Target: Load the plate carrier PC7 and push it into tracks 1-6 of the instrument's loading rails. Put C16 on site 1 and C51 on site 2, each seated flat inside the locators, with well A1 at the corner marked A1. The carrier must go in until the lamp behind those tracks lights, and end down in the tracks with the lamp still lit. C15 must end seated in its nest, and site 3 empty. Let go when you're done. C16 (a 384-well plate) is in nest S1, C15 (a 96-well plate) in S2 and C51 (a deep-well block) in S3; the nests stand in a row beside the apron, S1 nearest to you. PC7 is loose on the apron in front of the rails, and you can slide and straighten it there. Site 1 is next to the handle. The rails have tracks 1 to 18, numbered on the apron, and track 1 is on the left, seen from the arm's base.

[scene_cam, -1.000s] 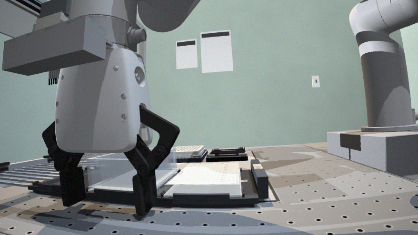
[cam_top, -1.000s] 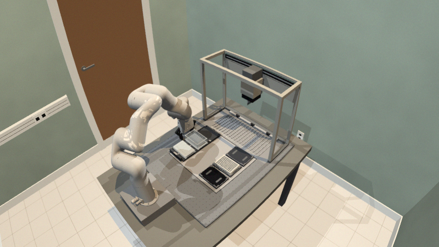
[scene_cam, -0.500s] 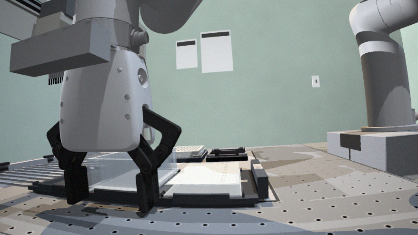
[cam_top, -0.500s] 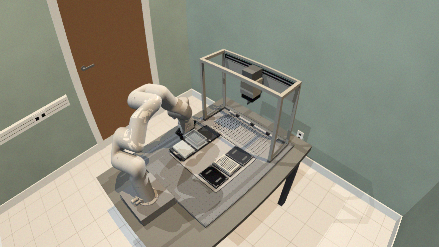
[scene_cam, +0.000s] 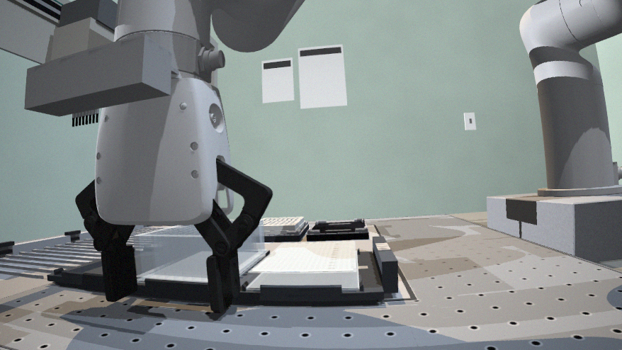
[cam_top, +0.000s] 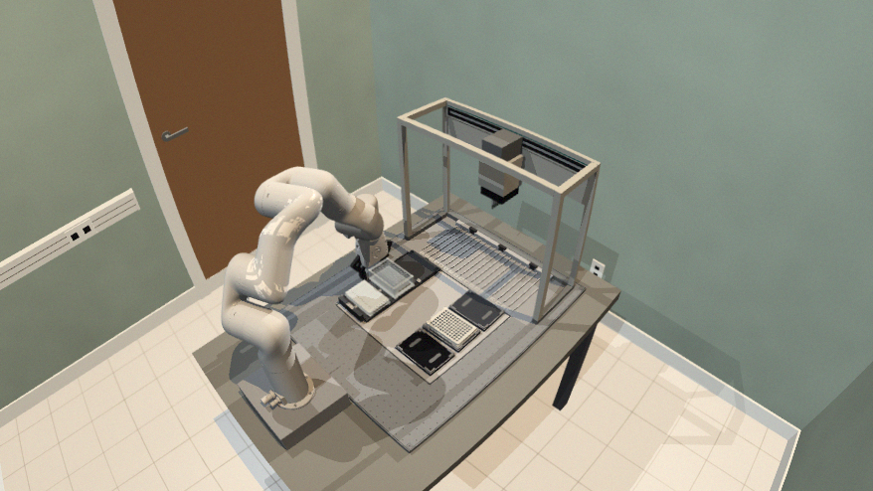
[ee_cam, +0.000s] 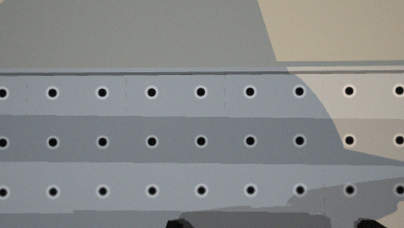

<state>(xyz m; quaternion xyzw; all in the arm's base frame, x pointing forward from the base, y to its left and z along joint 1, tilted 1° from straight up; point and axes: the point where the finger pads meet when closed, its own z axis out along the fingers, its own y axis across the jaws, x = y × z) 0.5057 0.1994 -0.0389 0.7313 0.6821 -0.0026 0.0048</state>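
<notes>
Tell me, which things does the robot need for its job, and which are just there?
For the job: gripper, carrier PC7, white plate C16, clear block C51, rails, plate C15.
Just there: door, wall papers, wall socket.
</notes>
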